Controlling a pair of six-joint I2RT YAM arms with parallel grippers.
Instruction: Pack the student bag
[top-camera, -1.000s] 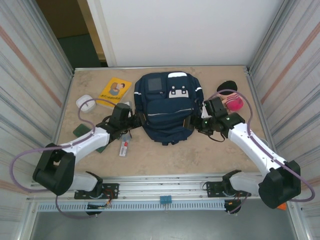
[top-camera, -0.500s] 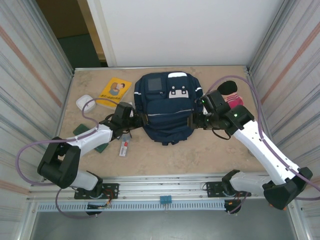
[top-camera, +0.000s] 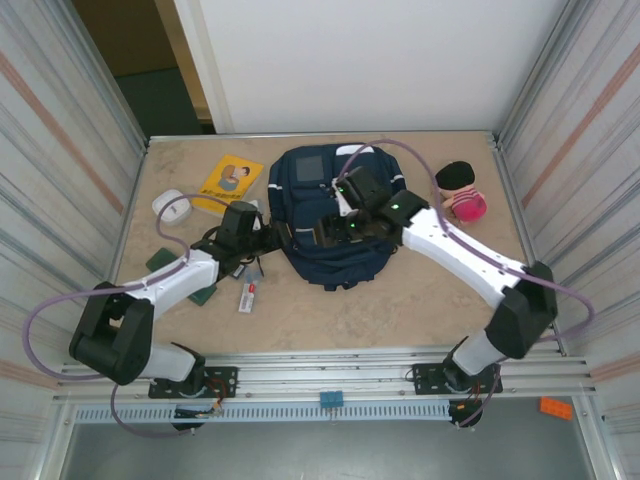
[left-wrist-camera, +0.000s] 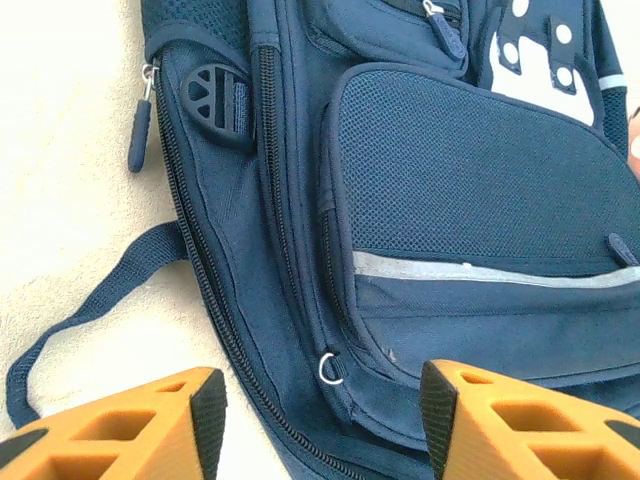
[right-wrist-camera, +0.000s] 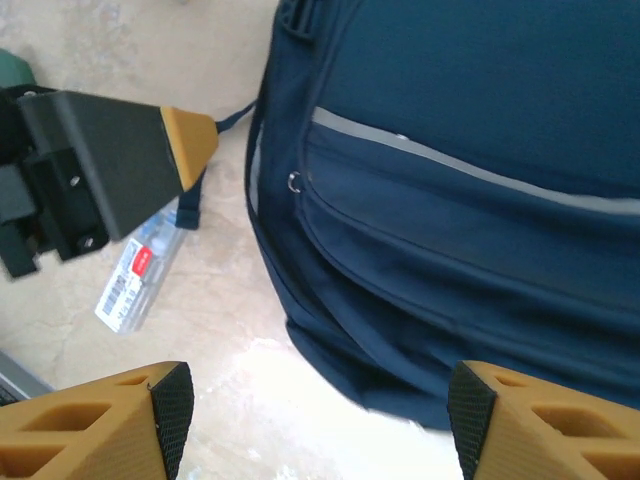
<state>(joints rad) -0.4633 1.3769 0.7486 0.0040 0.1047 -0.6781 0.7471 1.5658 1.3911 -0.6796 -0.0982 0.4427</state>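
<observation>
Right pincer (right-wrist-camera: 320, 410) swung over navy fabric student bag (top-camera: 300, 192), mesh-fronted.

The bag (top-camera: 335, 215) is navy, with a pale grey stripe (left-wrist-camera: 480, 272) across its pocket and a white patch (left-wrist-camera: 545, 50) dotted with navy. The table (top-camera: 400, 310) is mottled beige. The booklet (top-camera: 230, 182) is yellow, the case (top-camera: 168, 203) white and the card (top-camera: 160, 262) dark green. The bundle (top-camera: 465, 203) is pink, faintly striped, with a black end. The tube (right-wrist-camera: 140, 275) is whitish with a red label. The fingers (left-wrist-camera: 140, 415) are orange with black inner faces. The arms (top-camera: 470, 265) are white and black.
</observation>
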